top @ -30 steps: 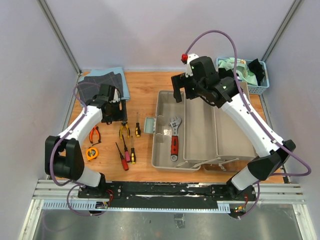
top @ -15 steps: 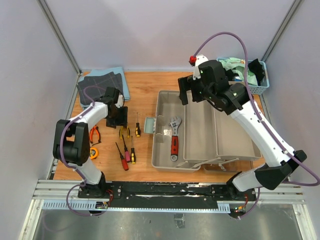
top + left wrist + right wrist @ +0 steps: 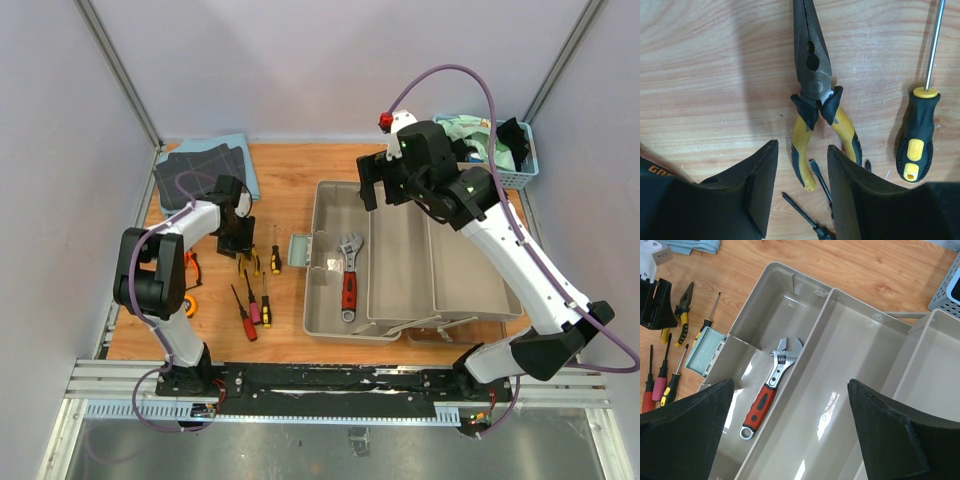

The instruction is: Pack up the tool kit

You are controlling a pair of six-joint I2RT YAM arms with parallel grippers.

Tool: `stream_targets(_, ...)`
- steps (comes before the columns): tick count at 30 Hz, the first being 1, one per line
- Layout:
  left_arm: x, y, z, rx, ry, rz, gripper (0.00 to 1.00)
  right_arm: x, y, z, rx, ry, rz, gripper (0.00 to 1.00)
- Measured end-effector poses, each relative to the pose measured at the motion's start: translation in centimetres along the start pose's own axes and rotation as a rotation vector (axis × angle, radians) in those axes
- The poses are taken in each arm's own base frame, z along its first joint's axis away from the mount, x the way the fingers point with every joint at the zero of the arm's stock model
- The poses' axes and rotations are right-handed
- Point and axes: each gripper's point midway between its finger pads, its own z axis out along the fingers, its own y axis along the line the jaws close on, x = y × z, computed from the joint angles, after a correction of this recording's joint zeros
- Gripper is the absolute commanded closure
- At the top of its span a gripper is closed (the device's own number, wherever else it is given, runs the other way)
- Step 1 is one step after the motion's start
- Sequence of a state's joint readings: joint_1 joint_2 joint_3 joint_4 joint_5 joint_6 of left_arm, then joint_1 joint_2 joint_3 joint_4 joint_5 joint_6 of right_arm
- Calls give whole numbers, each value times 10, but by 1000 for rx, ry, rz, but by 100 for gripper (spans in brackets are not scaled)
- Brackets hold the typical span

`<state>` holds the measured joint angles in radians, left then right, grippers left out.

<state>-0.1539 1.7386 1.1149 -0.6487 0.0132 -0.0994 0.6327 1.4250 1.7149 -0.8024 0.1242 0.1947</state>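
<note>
The grey-beige toolbox (image 3: 400, 270) lies open with its trays folded out. A red-handled wrench (image 3: 349, 276) lies in its left tray, also in the right wrist view (image 3: 771, 385). My left gripper (image 3: 240, 243) is open and low over the yellow-handled pliers (image 3: 815, 95), its fingers (image 3: 755, 185) straddling the left handle without touching it. Orange-handled pliers (image 3: 189, 268), an orange tape measure (image 3: 184, 306) and small screwdrivers (image 3: 252, 308) lie on the table. My right gripper (image 3: 376, 186) is open wide and empty above the toolbox's back left (image 3: 855, 370).
Folded dark grid cloths (image 3: 200, 165) lie at the back left. A blue slatted basket (image 3: 495, 148) with cloths stands at the back right. A black-and-yellow screwdriver (image 3: 917, 135) lies right of the yellow pliers. A small translucent lid (image 3: 299, 250) sticks out from the toolbox's left side.
My left arm has folded in and its gripper has moved down over the yellow pliers. My right gripper has shifted only slightly right.
</note>
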Motion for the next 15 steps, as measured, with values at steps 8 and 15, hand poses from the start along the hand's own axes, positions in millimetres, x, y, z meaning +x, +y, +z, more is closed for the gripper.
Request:
stream_targets(8, 4, 2, 11, -5, 29, 17, 65, 3, 0, 2, 2, 9, -3, 2)
stream_targets(15, 2, 1, 13, -2, 42, 29, 100, 3, -2, 1, 9, 8, -4, 2)
